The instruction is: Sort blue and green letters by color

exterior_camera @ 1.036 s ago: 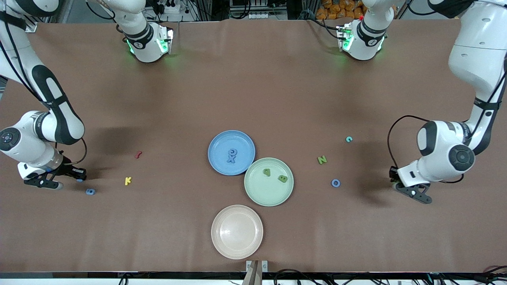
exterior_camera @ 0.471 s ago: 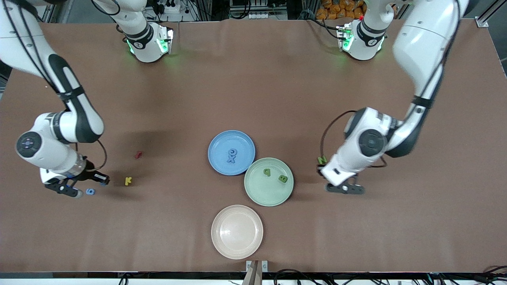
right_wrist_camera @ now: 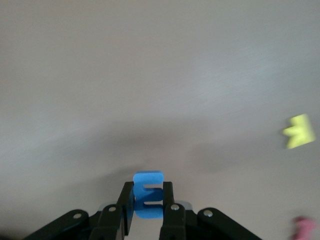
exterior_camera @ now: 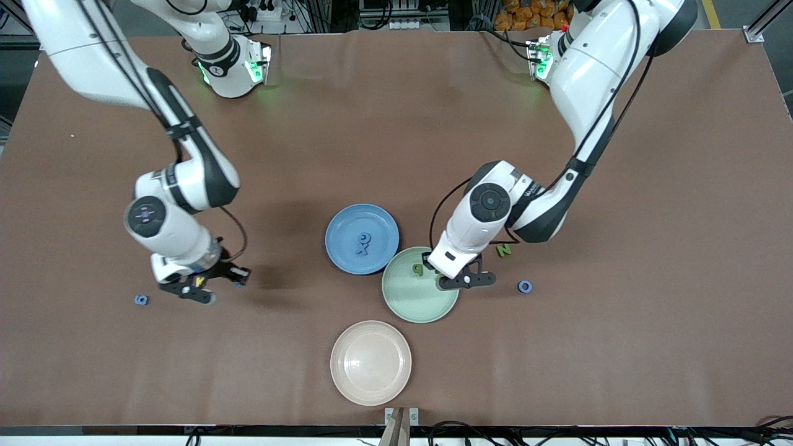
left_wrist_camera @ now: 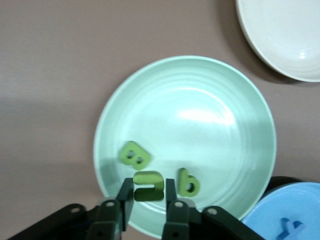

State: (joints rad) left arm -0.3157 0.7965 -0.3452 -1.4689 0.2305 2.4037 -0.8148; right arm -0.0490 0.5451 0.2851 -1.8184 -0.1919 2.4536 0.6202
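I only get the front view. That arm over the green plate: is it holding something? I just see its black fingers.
Observer: Yes. In the left wrist view the left gripper is shut on a green letter, over the green plate.
Operator: Is the plate empty under it?
Observer: No. Two other green letters lie in that plate, one that the arm hides from you and another beside it.
Operator: And the other arm?
Observer: The right wrist view shows the right gripper shut on a blue letter, shaped like an E, over bare table.
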